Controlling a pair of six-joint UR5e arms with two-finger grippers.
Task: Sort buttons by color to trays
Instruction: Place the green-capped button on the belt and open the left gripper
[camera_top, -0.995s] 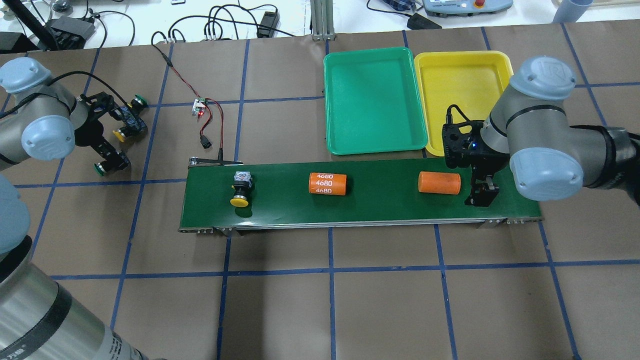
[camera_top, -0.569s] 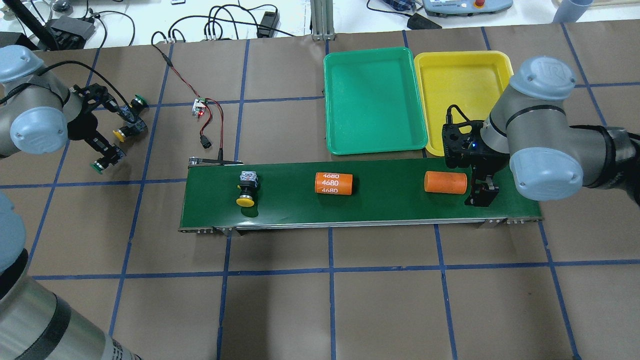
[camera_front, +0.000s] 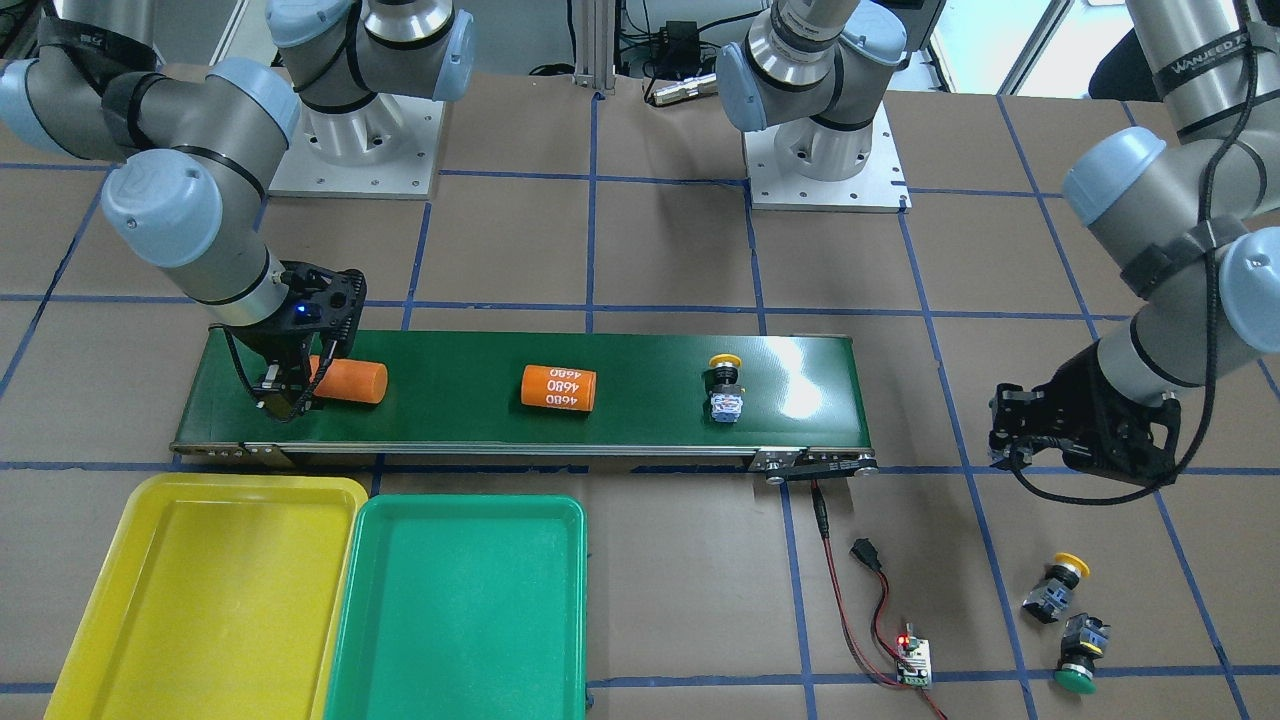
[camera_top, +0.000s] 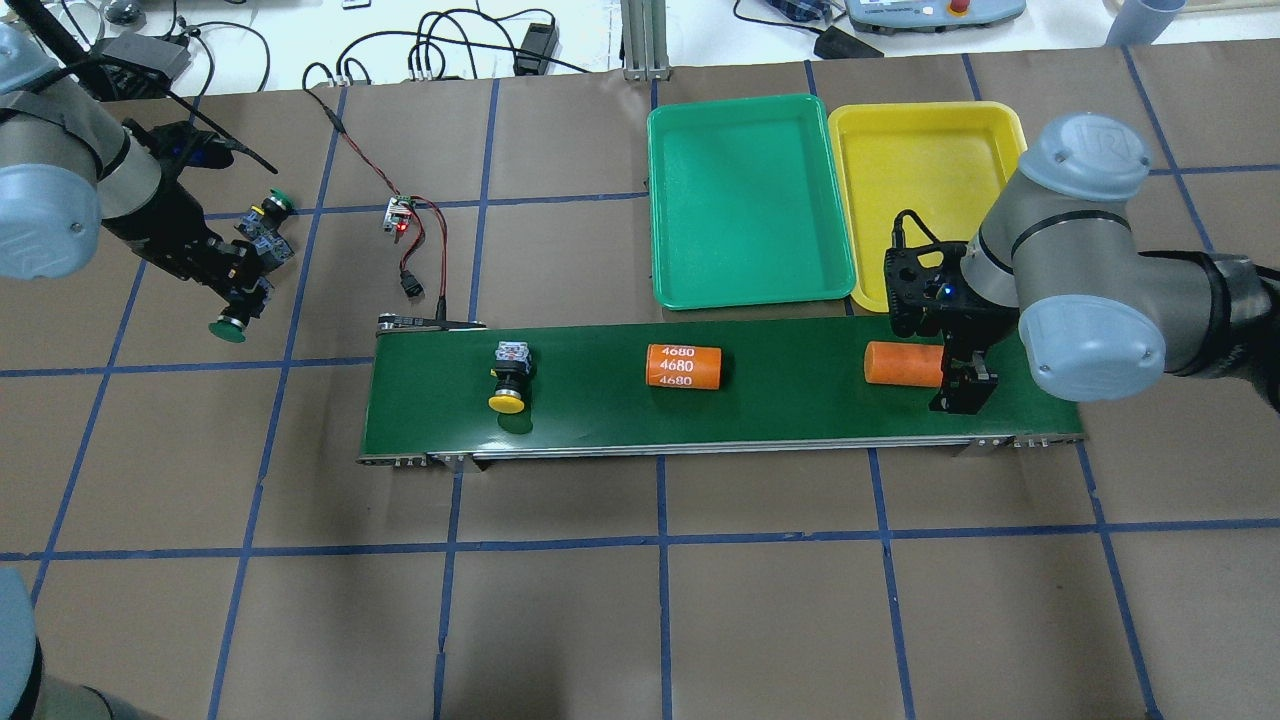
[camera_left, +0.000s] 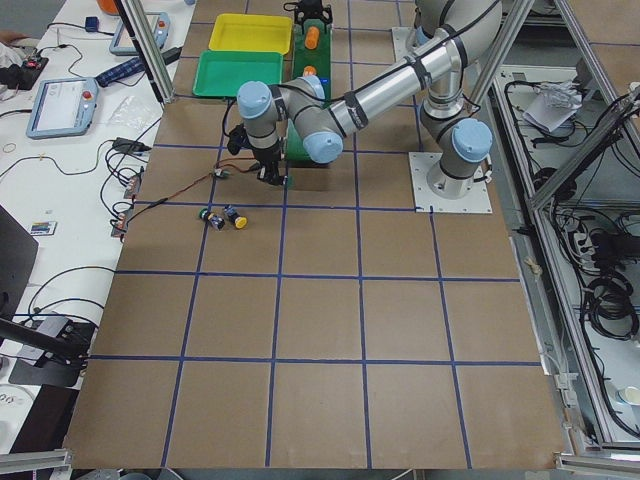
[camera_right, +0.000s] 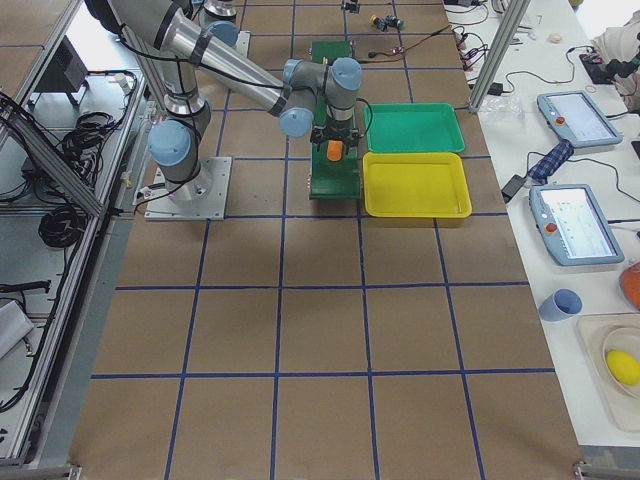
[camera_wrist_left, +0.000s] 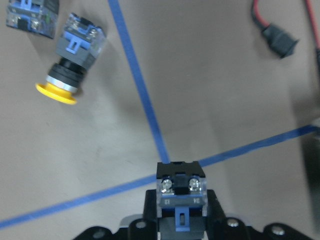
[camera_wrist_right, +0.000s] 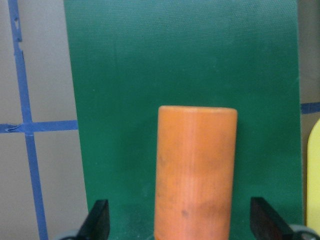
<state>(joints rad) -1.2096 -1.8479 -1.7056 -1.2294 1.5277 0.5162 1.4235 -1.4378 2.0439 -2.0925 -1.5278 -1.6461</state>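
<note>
Across a brown-papered counter (camera_top: 660, 600) gridded with blue tape, a long dark green conveyor belt (camera_top: 600, 410). Beyond the belt from the robot, toward its right-hand end, a green tray (camera_top: 750, 200) and a yellow tray (camera_top: 920, 160) side by side, rims touching, the yellow one nearer the right arm. On the belt, in a row and well apart: a yellow-capped button (camera_top: 510, 380) on its side near the left end, cap toward the robot; an orange cylinder marked 4680 (camera_top: 684, 367) about midway; a plain orange cylinder (camera_top: 898, 364) near the right end. Over that plain cylinder's end, the right tool (camera_top: 962, 388), spread wide, a finger (camera_wrist_right: 100, 222) on either side and neither touching it in the wrist view. Off the belt's left end, above the paper, the left tool (camera_wrist_left: 181, 210), narrowed onto a green-capped button (camera_top: 228, 328), gripped by its grey-blue contact block, green cap pointing away from the wrist. On the counter near that tool, just beside each other and both on their sides, a second yellow-capped button (camera_front: 1055, 588) and a second green-capped button (camera_front: 1078, 650). Between those two and the belt, a small circuit board (camera_top: 400, 212) with a red light and red and black wires toward the belt's left end.
</note>
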